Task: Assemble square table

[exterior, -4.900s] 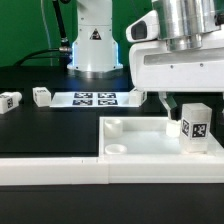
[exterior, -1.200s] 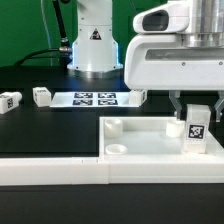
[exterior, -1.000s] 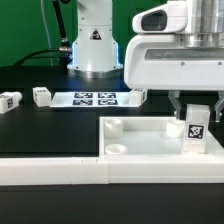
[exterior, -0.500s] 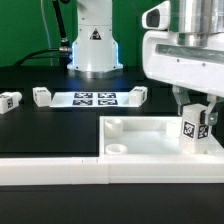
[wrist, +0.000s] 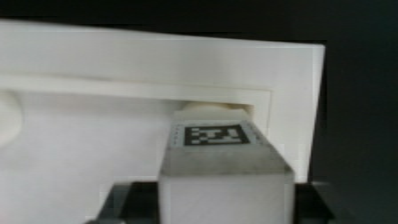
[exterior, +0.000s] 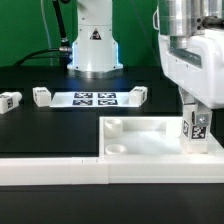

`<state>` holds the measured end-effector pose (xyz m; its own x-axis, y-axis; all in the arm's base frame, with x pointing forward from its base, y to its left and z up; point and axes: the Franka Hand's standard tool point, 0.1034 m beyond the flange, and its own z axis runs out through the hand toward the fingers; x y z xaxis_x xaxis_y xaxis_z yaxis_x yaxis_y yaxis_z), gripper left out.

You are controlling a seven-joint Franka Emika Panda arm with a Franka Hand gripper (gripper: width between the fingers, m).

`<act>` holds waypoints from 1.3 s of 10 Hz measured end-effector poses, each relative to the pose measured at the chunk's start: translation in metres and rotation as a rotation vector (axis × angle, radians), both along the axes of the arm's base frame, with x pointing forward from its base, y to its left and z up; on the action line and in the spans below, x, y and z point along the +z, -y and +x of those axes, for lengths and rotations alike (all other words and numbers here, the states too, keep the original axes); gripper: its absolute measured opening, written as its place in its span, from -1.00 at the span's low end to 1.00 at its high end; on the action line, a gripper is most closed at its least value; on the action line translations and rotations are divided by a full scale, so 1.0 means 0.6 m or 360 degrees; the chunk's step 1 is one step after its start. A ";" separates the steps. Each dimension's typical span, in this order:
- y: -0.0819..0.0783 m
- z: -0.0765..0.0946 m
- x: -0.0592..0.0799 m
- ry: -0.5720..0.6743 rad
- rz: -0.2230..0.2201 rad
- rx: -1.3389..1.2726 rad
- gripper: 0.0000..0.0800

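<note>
The square tabletop slab (exterior: 150,138) lies at the exterior view's right, rim up, with round sockets at its near-left corners. My gripper (exterior: 196,118) is shut on a white tagged leg (exterior: 196,129) and holds it upright at the slab's near right corner. In the wrist view the leg (wrist: 222,165) sits between my dark fingers (wrist: 132,198), its tag facing the camera, just in front of a corner socket (wrist: 222,103) of the slab (wrist: 107,70). Three loose legs lie on the black table: two at the left (exterior: 10,99) (exterior: 42,96) and one further right (exterior: 141,95).
The marker board (exterior: 95,99) lies flat in front of the robot base (exterior: 95,45). The long white barrier wall (exterior: 60,170) runs along the front, against the slab's near edge.
My gripper has turned about its axis with the leg. The leg's tag now faces less to the front. The loose legs have not moved.
</note>
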<state>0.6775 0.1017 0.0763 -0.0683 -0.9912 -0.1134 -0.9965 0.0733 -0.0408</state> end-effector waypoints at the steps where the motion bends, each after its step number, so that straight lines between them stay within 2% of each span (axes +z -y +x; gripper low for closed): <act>1: -0.001 0.001 0.000 -0.0006 0.0053 -0.0269 -0.27; 4: 0.002 0.004 0.001 -0.0033 0.0129 -0.0603 -0.27; 8: 0.002 0.003 0.001 -0.0030 0.0105 -0.0568 -0.27; 9: 0.002 0.002 0.000 -0.0030 0.0104 -0.0563 0.23; 10: 0.002 0.002 -0.001 -0.0030 0.0104 -0.0562 0.23; 11: 0.002 0.002 -0.001 -0.0030 0.0104 -0.0558 0.51; 12: 0.001 0.002 0.000 -0.0029 0.0104 -0.0556 0.60; 13: -0.006 0.005 0.014 -0.0011 0.0111 -0.0528 0.60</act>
<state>0.6805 0.1054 0.0849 -0.3867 -0.9047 -0.1785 -0.9181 0.3959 -0.0174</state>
